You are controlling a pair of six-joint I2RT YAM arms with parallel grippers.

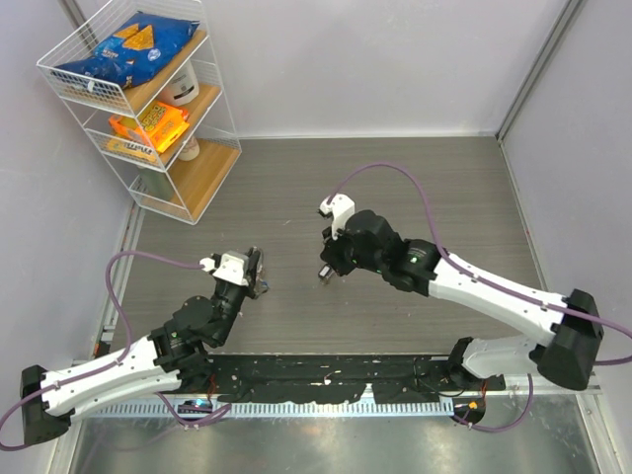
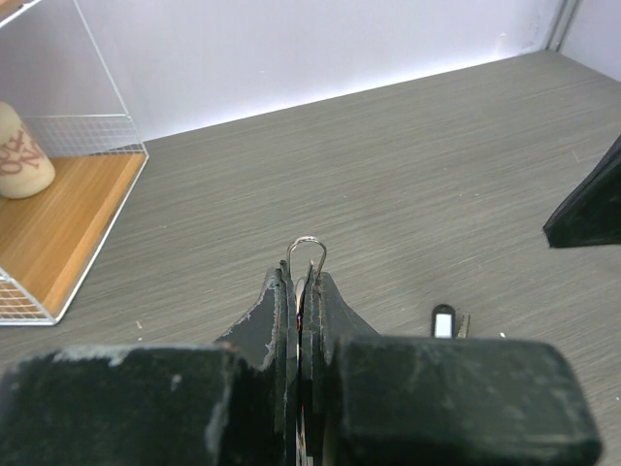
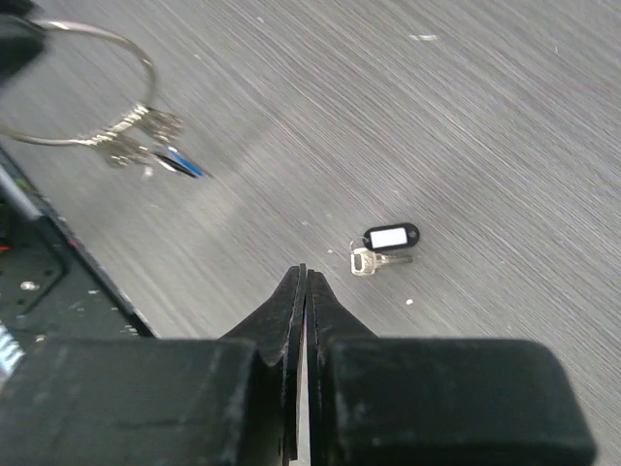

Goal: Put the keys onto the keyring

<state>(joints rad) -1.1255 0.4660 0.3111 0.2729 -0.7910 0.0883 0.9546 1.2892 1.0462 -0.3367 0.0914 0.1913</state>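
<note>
My left gripper [image 1: 259, 275] is shut on the keyring [image 2: 307, 252], whose thin wire loop pokes out past the fingertips. In the right wrist view the keyring [image 3: 82, 87] hangs at the upper left, carrying a bunch of small silvery keys [image 3: 141, 131] and a blue tag [image 3: 182, 163]. One more silvery key [image 3: 365, 260] with a black tag and white label [image 3: 391, 236] lies flat on the table, just beyond my right gripper [image 3: 306, 275]. That gripper is shut and empty, hovering above the table [image 1: 326, 265]. The tag also shows in the left wrist view [image 2: 442, 321].
A white wire rack [image 1: 148, 109] with snack bags and a bottle [image 2: 19, 155] stands at the far left. Its wooden bottom shelf [image 2: 68, 214] is close to the left arm. A black metal mount [image 1: 326, 380] runs along the near edge.
</note>
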